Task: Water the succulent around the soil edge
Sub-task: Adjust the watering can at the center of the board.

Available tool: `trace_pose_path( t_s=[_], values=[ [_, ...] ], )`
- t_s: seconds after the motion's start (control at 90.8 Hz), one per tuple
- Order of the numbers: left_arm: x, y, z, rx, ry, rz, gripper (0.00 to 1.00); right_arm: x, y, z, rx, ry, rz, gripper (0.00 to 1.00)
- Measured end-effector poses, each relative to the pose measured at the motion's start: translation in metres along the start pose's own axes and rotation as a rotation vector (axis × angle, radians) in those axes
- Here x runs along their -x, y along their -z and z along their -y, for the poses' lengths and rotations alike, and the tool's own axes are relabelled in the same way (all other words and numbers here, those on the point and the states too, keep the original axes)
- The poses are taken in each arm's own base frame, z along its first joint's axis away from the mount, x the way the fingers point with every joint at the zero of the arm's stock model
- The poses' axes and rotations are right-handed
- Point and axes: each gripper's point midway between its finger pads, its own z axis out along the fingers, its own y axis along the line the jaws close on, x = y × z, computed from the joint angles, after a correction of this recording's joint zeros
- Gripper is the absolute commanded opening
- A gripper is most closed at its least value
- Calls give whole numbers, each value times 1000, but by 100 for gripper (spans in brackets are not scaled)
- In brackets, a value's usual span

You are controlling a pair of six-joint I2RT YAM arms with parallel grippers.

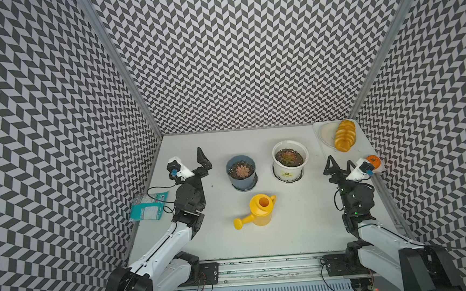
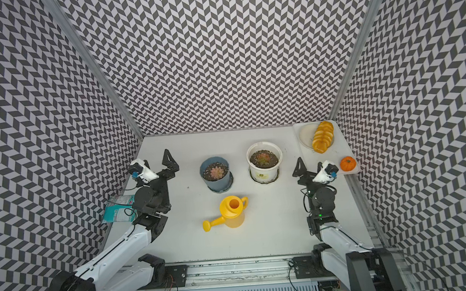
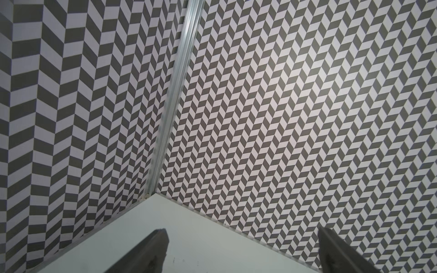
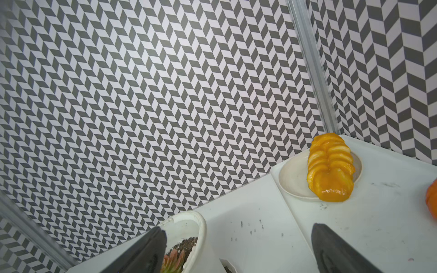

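The yellow watering can (image 1: 261, 210) stands upright, on the robot's side of the grey-pot succulent (image 1: 241, 170) and white-pot succulent (image 1: 288, 157). It sits between the left gripper (image 1: 205, 165) and right gripper (image 1: 340, 166), well apart from both. The 2 grippers gape wide and hold nothing.

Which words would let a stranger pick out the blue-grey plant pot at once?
Start at the white table inside the chevron walls. Behind the yellow watering can stand two potted succulents side by side. Yours is the blue-grey pot nearer the left gripper, holding a pale pink rosette; its neighbour is a labelled white pot.
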Motion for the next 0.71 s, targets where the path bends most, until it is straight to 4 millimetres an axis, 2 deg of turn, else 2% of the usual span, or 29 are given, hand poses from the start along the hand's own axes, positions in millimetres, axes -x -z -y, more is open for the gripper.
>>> trace_pose_path(
  t_s=[0.198, 0.286, 0.353, 0.463, 0.562, 0.617, 0.705],
  values=[
    [-9, -2, 6, 1, -9, -62, 100, 7, -3, -9, 30, -23, 5, 100],
    [-16, -1, 31, -48, -44, -108, 100, 4, -4, -18, 81, -6, -22, 100],
    [-23, 4, 63, -116, -89, -156, 100, 1, -7, -31, 143, 11, -51, 100],
    [-29, 22, 119, -250, -178, -240, 100, -2, -15, -65, 277, 47, -98, 100],
    [-23, 42, 159, -367, -230, -299, 100, -11, -14, -107, 422, 94, -144, 100],
    [-20, 54, 171, -418, -248, -332, 100, -17, -8, -133, 507, 126, -171, 100],
    [-19, 71, 171, -473, -279, -387, 100, -25, 4, -167, 619, 170, -200, 100]
  ],
)
